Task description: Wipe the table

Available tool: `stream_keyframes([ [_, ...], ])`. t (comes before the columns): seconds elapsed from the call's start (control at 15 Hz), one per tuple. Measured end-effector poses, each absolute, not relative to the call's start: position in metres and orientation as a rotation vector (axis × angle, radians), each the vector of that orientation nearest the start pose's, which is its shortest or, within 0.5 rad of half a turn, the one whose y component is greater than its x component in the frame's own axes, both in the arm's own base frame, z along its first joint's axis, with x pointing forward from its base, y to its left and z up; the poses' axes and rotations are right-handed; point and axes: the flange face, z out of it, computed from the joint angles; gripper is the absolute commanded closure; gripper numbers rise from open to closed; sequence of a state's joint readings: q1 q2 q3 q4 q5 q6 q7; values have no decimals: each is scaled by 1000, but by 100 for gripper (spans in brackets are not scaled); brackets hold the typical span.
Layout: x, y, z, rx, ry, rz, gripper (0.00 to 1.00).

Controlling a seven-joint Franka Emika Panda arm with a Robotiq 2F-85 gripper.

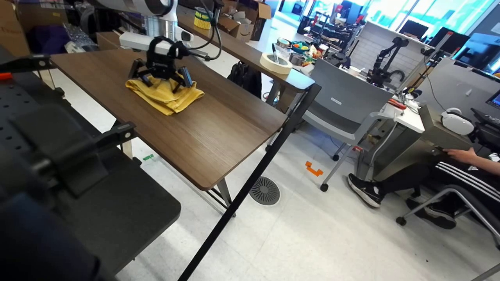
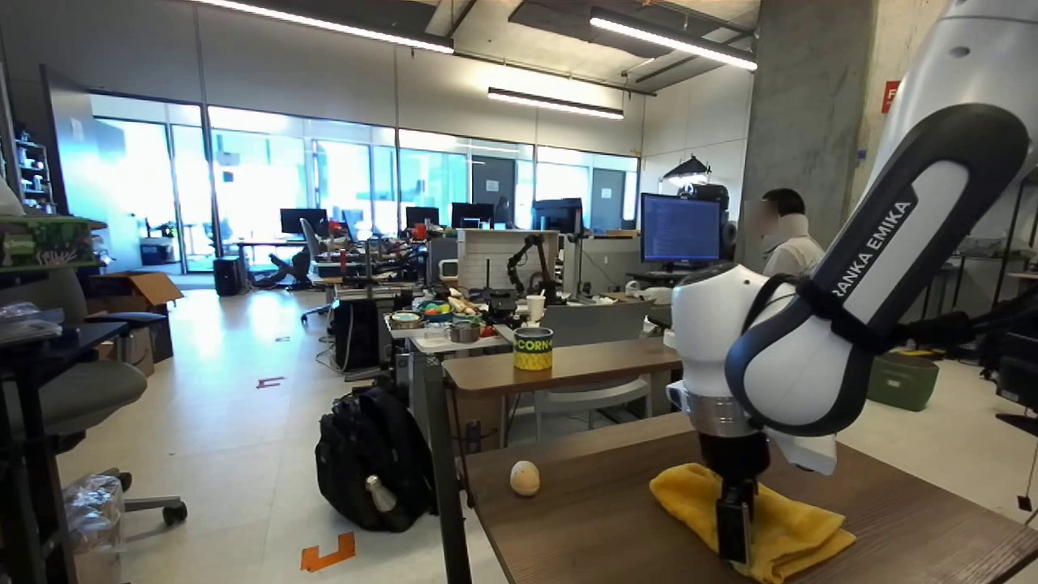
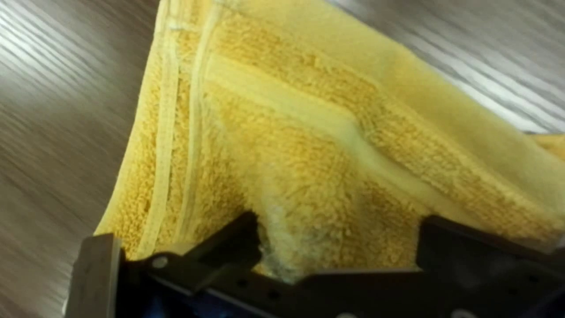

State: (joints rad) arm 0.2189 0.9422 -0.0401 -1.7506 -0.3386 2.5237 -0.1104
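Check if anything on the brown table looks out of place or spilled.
In an exterior view, a pale egg-shaped object sits near an edge of the table: odd, since it could obstruct wiping. I see no spill.

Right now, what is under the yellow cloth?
The yellow cloth lies on the brown table, which shows beyond the cloth's edges. The patch directly beneath is covered, so any mark there cannot be seen.

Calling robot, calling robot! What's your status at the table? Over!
Gripper open at yellow terry towel. Brown wood-grain table underneath. Possibly in the way: whitish egg-shaped object near table edge.
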Motion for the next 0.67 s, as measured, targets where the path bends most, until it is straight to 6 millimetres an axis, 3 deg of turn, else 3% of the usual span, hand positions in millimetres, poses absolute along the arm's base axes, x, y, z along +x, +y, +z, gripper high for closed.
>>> stream_keyframes([
  [0.47,618,-47,22,-3282,-377,306,0],
  [0.6,620,-76,23,-3276,-204,308,0],
  [0.67,622,-81,22,-3267,-125,323,0],
])
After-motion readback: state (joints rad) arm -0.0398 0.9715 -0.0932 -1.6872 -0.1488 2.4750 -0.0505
